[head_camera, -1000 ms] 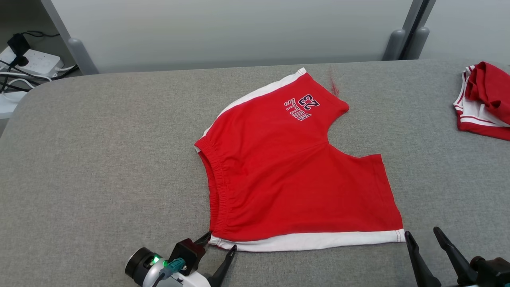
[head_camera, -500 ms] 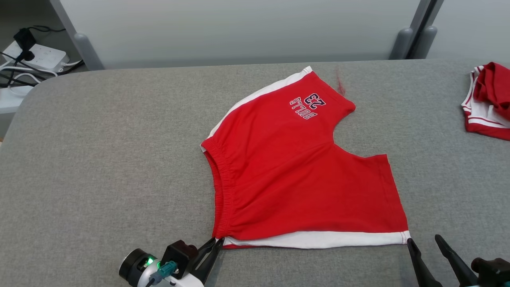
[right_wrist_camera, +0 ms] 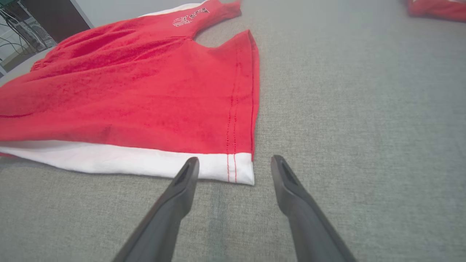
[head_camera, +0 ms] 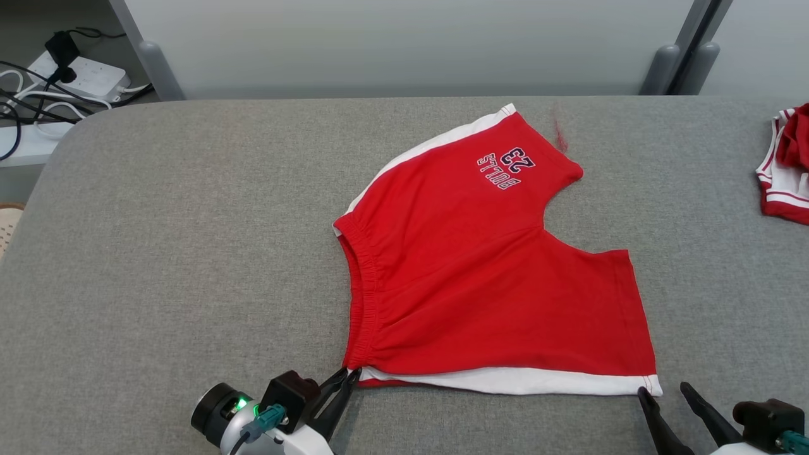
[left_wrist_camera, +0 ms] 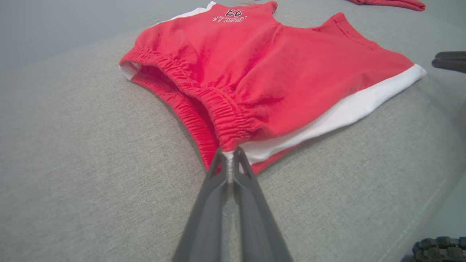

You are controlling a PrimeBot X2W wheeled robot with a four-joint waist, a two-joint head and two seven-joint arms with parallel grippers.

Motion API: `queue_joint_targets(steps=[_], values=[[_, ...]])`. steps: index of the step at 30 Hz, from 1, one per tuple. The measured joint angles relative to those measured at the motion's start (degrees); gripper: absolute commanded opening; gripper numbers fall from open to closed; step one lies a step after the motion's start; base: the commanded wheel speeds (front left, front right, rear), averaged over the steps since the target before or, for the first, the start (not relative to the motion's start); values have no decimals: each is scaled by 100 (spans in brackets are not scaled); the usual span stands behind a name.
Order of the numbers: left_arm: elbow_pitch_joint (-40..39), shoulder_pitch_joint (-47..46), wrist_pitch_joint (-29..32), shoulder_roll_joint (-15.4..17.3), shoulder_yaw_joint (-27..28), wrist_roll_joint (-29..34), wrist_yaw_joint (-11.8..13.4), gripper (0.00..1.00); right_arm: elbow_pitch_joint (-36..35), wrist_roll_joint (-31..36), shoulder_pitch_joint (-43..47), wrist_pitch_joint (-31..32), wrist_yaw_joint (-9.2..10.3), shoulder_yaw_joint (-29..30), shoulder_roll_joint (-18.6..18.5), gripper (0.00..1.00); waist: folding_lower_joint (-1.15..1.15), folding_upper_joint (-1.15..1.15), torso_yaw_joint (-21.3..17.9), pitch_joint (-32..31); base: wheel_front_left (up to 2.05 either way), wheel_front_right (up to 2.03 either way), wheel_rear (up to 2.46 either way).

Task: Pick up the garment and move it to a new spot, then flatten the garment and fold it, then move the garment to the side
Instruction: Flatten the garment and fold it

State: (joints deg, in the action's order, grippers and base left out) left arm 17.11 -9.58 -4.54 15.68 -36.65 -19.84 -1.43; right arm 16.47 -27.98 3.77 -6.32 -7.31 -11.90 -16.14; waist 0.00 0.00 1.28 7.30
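1. Left wrist view: the left gripper is pressed together on the near waistband corner of the red shorts. The cloth spreads away ahead of its tips, flat on the grey padded surface.
2. The right gripper stands spread and holds nothing. The white hem corner lies just ahead of it, between its fingertips.
3. The step in hand is probably taking both near corners for the fold. Slide the right gripper forward, low along the surface, so both layers enter before it closes.
4. A red under-layer peeks out just beside the left tips. Whether that pinch has both layers cannot be told, so check it before lifting.
5. Raise both corners evenly, keep the near edge taut between the grippers, and carry it forward over the lettered leg.
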Motion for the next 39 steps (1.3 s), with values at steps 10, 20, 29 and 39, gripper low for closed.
queue_joint_targets(steps=[10, 20, 29, 39], values=[[-169, -1, 49, 81, -35, -5, 2, 0, 372, -134, -314, 44, 0, -205, 11, 70, 0, 0, 24, 84, 0, 0, 0], [-289, -1, 81, 154, -64, -38, 51, 0, 798, -386, -620, 32, 0, -513, 26, 0, 0, 0, 12, 133, 0, 0, 0], [-654, 1, 247, 235, -76, -105, 82, 0, 490, -537, -643, 52, 0, -442, -298, 0, 0, 0, -57, 84, 0, 0, 0], [-2119, 505, 1329, 802, -69, -309, 304, 0, -1243, -703, 333, 1277, 0, 176, -648, 0, 0, 0, -113, -29, 0, 0, 0]])
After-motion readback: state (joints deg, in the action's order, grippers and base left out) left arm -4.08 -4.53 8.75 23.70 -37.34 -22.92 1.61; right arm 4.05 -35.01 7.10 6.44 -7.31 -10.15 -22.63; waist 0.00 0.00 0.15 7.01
